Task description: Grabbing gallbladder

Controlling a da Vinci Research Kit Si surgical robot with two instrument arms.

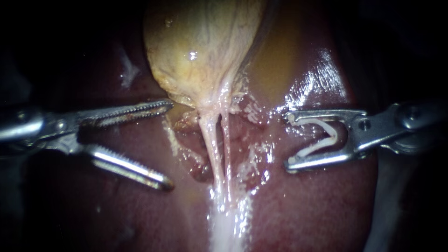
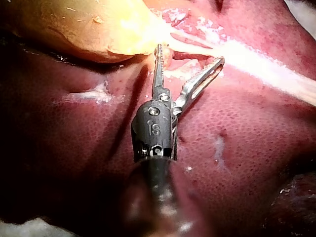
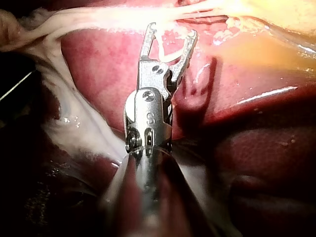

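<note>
- The gallbladder [image 1: 200,46] is a soft, yellow-brown bag with a wrinkly, wet, shiny skin. It gets thin at its lower end, like the neck of a balloon.
- It lies on the dark red, smooth, wet liver [image 1: 317,205], at the top middle of the endoscope view.
- Two thin, pale, stringy tubes [image 1: 210,140] run down from its neck, side by side.
- The shiny metal left instrument [image 1: 169,144] has its toothed jaws spread wide apart, with nothing in them.
- The tip of its upper jaw is just beside the lower edge of the gallbladder. I cannot tell if it touches. Its lower jaw is farther down, over the liver, near the tubes.
- The shiny metal right instrument [image 1: 287,140] is on the other side of the tubes, well apart from the gallbladder.
- Its jaws stand apart too, but a white bent clip [image 1: 333,133] sits between them and touches both.
- The count is one gallbladder, one liver, two tubes, two instruments and one clip.
</note>
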